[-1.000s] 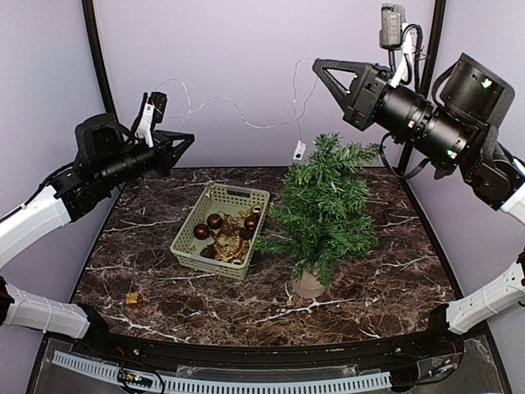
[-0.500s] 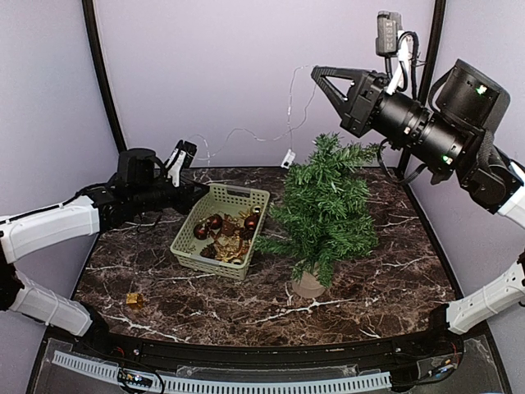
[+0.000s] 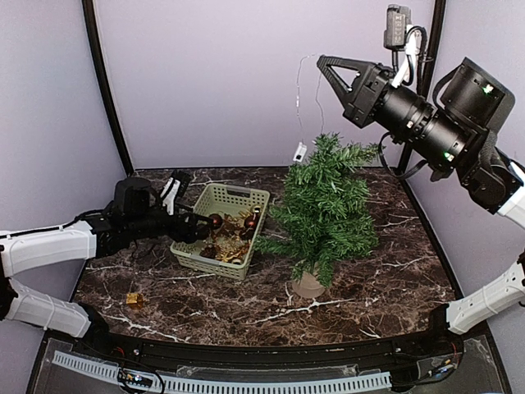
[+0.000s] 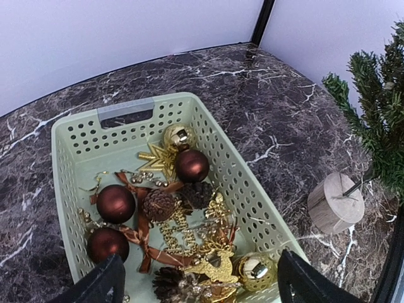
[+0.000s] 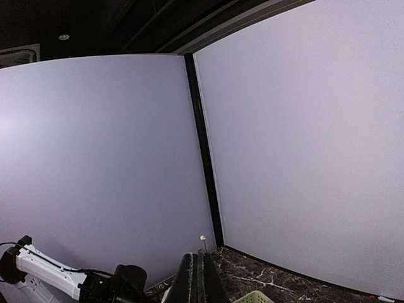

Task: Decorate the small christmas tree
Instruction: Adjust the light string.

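On the marble table (image 3: 385, 271), the small christmas tree (image 3: 324, 209) stands upright. Left of the tree is a green basket (image 3: 234, 190), with the left gripper (image 4: 202, 287) spread wide over it. Above the tree, the right gripper (image 3: 321, 64), jaws pressed together, apparently pinches a thin light string (image 3: 299, 151).

**Bench (image 3: 394, 271), contents by count.** One small christmas tree (image 3: 324, 209) with one round wooden base (image 4: 336, 203). One pale green basket (image 4: 72, 136). In the basket: three dark red baubles (image 4: 115, 203), (image 4: 106, 243), (image 4: 192, 165); two gold baubles (image 4: 179, 136), (image 4: 254, 268); one gold star (image 4: 158, 159); one gold reindeer (image 4: 211, 266); two pine cones (image 4: 159, 205), (image 4: 197, 194), with a possible third only partly visible at the near edge. Outside the basket: one small gold ornament (image 3: 134, 300). One light string (image 3: 300, 151). Two arms, one pincer each: left pincer (image 3: 195, 230), right pincer (image 3: 321, 62).
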